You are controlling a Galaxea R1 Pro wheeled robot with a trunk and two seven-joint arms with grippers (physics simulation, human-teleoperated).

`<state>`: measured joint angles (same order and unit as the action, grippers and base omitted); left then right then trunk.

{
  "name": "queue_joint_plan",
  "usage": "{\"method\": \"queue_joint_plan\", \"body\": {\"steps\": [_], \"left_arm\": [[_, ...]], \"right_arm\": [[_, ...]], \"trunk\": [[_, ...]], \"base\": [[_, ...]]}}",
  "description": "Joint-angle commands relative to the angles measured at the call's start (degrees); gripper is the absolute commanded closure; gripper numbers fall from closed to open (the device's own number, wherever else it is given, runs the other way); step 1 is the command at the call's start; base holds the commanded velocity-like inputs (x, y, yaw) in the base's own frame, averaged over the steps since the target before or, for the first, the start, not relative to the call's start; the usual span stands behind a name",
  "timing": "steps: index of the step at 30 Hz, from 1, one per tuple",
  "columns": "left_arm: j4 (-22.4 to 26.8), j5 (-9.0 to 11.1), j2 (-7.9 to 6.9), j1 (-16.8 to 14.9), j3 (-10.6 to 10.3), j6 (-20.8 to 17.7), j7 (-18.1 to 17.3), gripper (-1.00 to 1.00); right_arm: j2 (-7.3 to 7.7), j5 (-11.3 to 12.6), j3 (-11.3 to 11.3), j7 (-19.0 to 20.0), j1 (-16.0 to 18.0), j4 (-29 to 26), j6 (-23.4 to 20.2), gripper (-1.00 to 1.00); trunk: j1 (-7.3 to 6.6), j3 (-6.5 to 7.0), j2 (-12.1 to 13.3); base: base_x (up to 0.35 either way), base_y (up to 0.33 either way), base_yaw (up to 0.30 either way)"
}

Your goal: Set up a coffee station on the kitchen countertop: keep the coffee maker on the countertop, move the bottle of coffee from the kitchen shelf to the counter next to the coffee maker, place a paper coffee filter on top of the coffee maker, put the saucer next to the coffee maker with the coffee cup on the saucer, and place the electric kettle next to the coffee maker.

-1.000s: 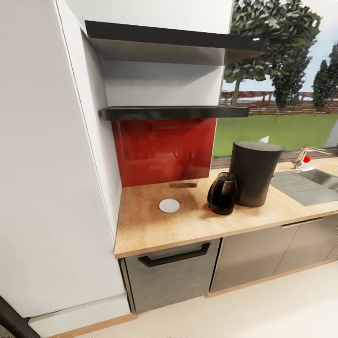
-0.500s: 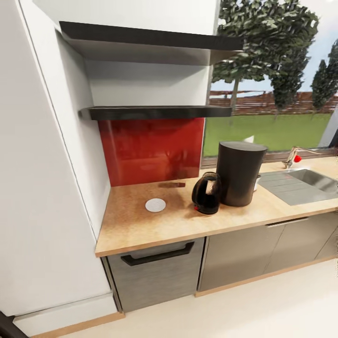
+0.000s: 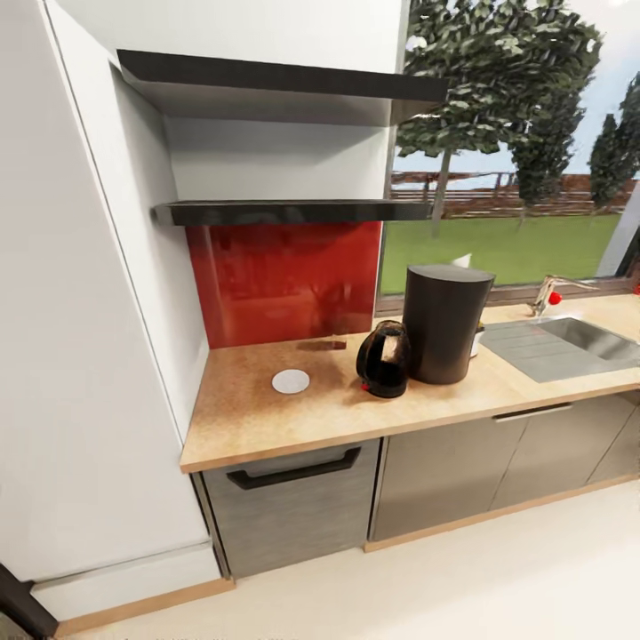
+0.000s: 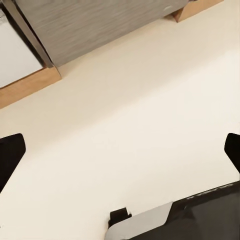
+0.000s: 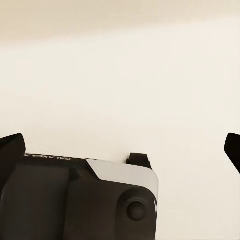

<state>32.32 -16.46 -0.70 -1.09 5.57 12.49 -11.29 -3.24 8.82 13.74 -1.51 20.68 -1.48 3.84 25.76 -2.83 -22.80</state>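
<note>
the robot's head view is drifting right across the kitchen; the dark cylindrical coffee maker, glossy black electric kettle and small white saucer are sitting on the wooden desk, both hands hanging released over cream floor.

Left gripper fingertips: black, blunt-pointed wedges at opposite picture edges.
Right gripper fingertips: black, same wedge shape.
Base under left wrist: dark panel with light grey rim and small black bracket.
Base under right wrist: black housing, grey-white rounded corner plate, round black knob, faint mirrored lettering.
</note>
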Motion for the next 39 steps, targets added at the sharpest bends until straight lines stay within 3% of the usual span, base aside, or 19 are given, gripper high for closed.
{"method": "queue_joint_plan", "body": {"steps": [1, 6, 9, 15, 22, 27, 29, 32, 34, 35, 36, 37, 39], "left_arm": [[0.4, -0.6, 0.10, -0.1, 0.4, 0.3, -0.4, -1.00], [8.1, -0.6, 0.80, -1.4, 0.0, 0.2, -1.2, -1.00], [10.2, -0.6, 0.81, -2.7, -1.1, -0.4, -3.0, -1.00], [15.1, -0.6, 1.00, -6.2, -2.5, -7.7, -8.8, -1.00], [25.0, -0.4, 1.42, -9.3, -6.4, -20.4, -20.9, -1.00], [34.0, -0.3, 2.30, -13.2, -8.6, -34.2, -34.0, -1.00], [36.1, -0.2, 2.71, -14.8, -8.7, -37.8, -37.2, -1.00], [39.2, -0.2, 3.20, -19.4, -8.9, -45.2, -42.6, -1.00], [40.4, -0.1, 3.36, -25.7, -8.9, -52.6, -47.5, -1.00], [40.6, 0.3, 3.33, -30.5, -8.7, -57.5, -50.1, -1.00], [40.6, 0.5, 3.31, -31.6, -8.6, -58.6, -50.6, -1.00], [40.5, 2.0, 3.28, -36.1, -8.5, -63.2, -52.1, -1.00], [40.2, 4.3, 3.26, -41.3, -8.5, -67.7, -52.8, -1.00]], "right_arm": [[-0.02, 0.6, 0.5, -0.2, 0.1, 0.1, 0.2, -1.00], [-0.16, 0.6, 0.5, -0.2, 0.1, 0.1, 0.2, -1.00], [-0.12, 0.6, 0.5, -0.2, 0.1, 0.1, 0.2, -1.00], [-0.11, 0.6, 0.5, -0.2, 0.1, 0.1, 0.3, -1.00], [-0.10, 0.6, 0.5, -0.2, 0.1, 0.1, 0.3, -1.00], [-0.18, 0.6, 0.6, -0.2, 0.1, 0.1, 0.3, -1.00], [-0.23, 0.6, 0.6, -0.2, 0.1, 0.1, 0.3, -1.00], [-0.27, 0.6, 0.6, -0.2, 0.1, 0.1, 0.3, -1.00], [-0.28, 0.6, 0.6, -0.2, 0.1, 0.1, 0.3, -1.00], [-0.28, 0.6, 0.6, -0.2, 0.1, 0.1, 0.3, -1.00], [-0.28, 0.6, 0.6, -0.2, 0.1, 0.1, 0.3, -1.00], [-0.28, 0.6, 0.6, -0.2, 0.1, 0.1, 0.3, -1.00], [-0.28, 0.6, 0.6, -0.2, 0.1, 0.1, 0.3, -1.00]], "trunk": [[0.03, -0.13, -0.1], [0.03, -0.13, -0.1], [0.03, -0.13, -0.1], [0.03, -0.13, -0.1], [0.03, -0.13, -0.1], [0.03, -0.13, -0.1], [0.03, -0.13, -0.1], [0.03, -0.13, -0.1], [0.03, -0.13, -0.1], [0.03, -0.13, -0.1], [0.03, -0.13, -0.1], [0.03, -0.13, -0.1], [0.03, -0.13, -0.1]], "base": [[-0.034, -0.001, 0.000], [-0.007, 0.000, 0.000], [0.000, 0.000, 0.000], [0.000, 0.000, 0.000], [0.000, 0.000, 0.000], [0.000, 0.000, 0.000], [0.000, 0.000, 0.000], [0.000, 0.000, 0.000], [0.000, 0.000, 0.000], [0.000, 0.000, 0.000], [0.000, 0.000, 0.000], [0.000, 0.000, 0.000], [0.000, 0.000, 0.000]]}}
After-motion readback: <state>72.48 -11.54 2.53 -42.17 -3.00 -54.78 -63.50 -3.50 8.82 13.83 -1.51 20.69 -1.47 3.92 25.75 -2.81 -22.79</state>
